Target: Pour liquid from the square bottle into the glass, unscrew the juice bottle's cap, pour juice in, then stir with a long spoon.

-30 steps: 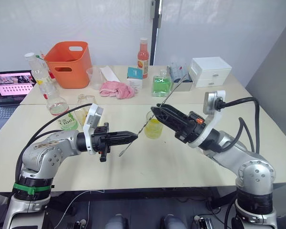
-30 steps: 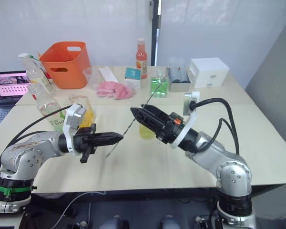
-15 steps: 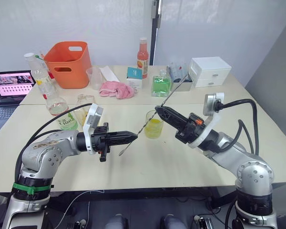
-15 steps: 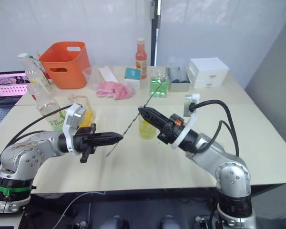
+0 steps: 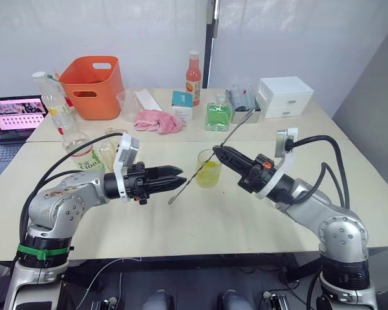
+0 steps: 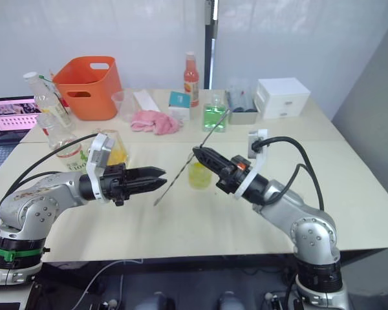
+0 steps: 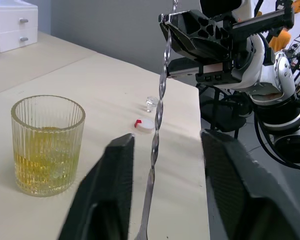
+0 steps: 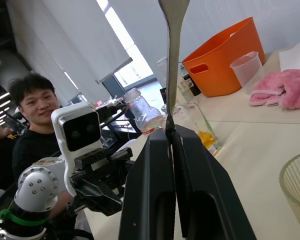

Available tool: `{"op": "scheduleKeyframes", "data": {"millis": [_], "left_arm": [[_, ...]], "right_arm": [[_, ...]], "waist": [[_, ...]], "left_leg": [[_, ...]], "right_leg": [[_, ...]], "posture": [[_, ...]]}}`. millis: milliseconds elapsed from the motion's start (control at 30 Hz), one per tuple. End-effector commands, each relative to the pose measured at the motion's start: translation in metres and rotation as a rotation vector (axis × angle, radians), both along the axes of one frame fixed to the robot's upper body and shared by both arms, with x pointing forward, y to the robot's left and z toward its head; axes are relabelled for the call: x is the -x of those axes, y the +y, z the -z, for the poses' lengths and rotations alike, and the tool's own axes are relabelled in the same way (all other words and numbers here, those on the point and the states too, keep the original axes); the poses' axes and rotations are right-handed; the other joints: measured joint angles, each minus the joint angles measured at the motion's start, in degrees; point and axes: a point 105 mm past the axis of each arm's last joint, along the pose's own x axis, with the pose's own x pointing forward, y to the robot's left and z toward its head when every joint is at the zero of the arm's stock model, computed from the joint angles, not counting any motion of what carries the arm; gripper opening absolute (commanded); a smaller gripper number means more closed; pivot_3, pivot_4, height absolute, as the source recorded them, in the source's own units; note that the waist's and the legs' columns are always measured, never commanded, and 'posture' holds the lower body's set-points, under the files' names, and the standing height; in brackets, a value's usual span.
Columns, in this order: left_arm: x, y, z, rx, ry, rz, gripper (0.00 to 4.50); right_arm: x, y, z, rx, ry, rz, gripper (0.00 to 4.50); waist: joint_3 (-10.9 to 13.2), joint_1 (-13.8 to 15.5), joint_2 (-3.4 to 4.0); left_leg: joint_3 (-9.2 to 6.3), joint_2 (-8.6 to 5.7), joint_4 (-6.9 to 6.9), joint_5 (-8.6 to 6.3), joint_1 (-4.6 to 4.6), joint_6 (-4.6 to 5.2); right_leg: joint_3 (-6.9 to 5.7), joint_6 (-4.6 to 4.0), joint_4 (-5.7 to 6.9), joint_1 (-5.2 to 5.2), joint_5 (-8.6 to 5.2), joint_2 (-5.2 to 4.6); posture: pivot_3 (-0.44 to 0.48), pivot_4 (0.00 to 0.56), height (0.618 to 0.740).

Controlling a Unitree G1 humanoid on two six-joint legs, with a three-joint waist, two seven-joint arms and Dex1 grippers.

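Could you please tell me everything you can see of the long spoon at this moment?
The long spoon is a very thin, silvery metal bar spoon with a twisted stem. It hangs in the air on a slant, clamped partway along its stem by the right tool, whose fingers are shut on it. Its lower end dips between the spread fingers of the left tool without touching them. Its upper end points toward the back of the table. It passes in front of the glass, outside it.
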Motion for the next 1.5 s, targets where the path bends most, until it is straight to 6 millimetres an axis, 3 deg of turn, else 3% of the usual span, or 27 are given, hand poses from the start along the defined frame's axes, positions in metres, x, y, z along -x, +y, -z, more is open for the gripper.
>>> {"op": "scheduleKeyframes", "data": {"millis": [33,133,233,333,400,600,800,1067,1267,1500], "left_arm": [[0.0,0.006,-0.004,-0.016,-0.076,-0.046,3.68],[-0.005,0.016,0.009,-0.074,-0.104,-0.131,4.48],[-0.007,0.022,0.015,-0.097,-0.118,-0.167,4.48],[-0.008,0.025,0.022,-0.101,-0.141,-0.239,4.48],[-0.008,0.026,0.023,-0.099,-0.15,-0.258,4.48],[-0.005,0.023,0.026,-0.098,-0.164,-0.271,4.48],[-0.005,0.024,0.028,-0.1,-0.174,-0.294,4.48],[-0.004,0.022,0.032,-0.11,-0.167,-0.292,4.48],[-0.004,0.022,0.032,-0.112,-0.17,-0.292,4.48],[-0.003,0.02,0.035,-0.109,-0.163,-0.291,4.48]], "right_arm": [[-0.002,-0.012,-0.023,-0.021,-0.09,0.043,0.0],[-0.006,-0.023,-0.041,-0.016,-0.146,0.079,0.0],[-0.008,-0.028,-0.051,-0.013,-0.174,0.094,0.0],[-0.023,-0.045,-0.081,0.053,-0.268,0.207,0.0],[-0.028,-0.05,-0.087,0.079,-0.289,0.241,0.0],[-0.045,-0.048,-0.078,0.237,-0.318,0.284,0.0],[-0.058,-0.031,-0.06,0.386,-0.339,0.252,0.0],[-0.081,-0.007,-0.054,0.427,-0.342,0.209,0.0],[-0.097,-0.01,-0.048,0.512,-0.374,0.237,0.0],[-0.091,-0.018,-0.047,0.621,-0.409,0.22,0.0]], "waist": [[0.0,0.0,0.0],[0.0,-0.1,0.01],[0.0,0.0,0.02],[0.0,0.0,0.06],[0.0,0.3,0.05],[0.0,0.2,0.04],[0.0,0.0,0.05],[0.0,-0.1,0.05],[0.0,0.2,0.05],[0.0,0.2,0.06]], "left_leg": [[0.01,0.0,0.0,0.0,0.0,0.0],[0.02,0.0,-0.03,0.0,0.0,0.0],[0.04,0.02,-0.04,0.0,0.0,0.0],[0.06,-0.01,-0.01,0.0,-0.02,0.0],[0.08,-0.02,-0.01,-0.01,-0.01,0.01],[0.09,0.0,-0.05,-0.01,-0.04,0.01],[0.08,0.01,-0.05,-0.01,-0.05,0.02],[0.09,0.01,-0.05,-0.01,-0.03,0.01],[0.08,-0.03,-0.05,-0.01,-0.07,0.02],[0.07,-0.02,-0.05,-0.01,-0.05,0.02]], "right_leg": [[0.0,0.0,0.0,0.0,0.0,0.0],[0.01,0.0,-0.02,-0.01,0.0,0.0],[0.01,-0.01,-0.02,-0.03,0.0,-0.01],[0.01,-0.01,-0.03,-0.03,0.0,-0.05],[0.04,0.0,-0.04,-0.02,0.01,-0.09],[0.0,-0.01,-0.11,-0.03,0.01,-0.06],[0.01,-0.01,-0.09,-0.05,0.01,-0.06],[0.0,-0.01,-0.05,-0.07,0.02,-0.05],[-0.03,-0.01,-0.08,-0.07,0.02,-0.09],[-0.03,-0.01,-0.06,-0.07,0.02,-0.09]], "posture": [[0.0,0.15,0.715],[0.0,0.15,0.715],[0.0,0.15,0.715],[0.0,0.15,0.715],[0.0,0.15,0.715],[0.0,0.15,0.715],[0.0,0.15,0.715],[0.0,0.15,0.715],[0.0,0.15,0.715],[0.0,0.15,0.715]]}}
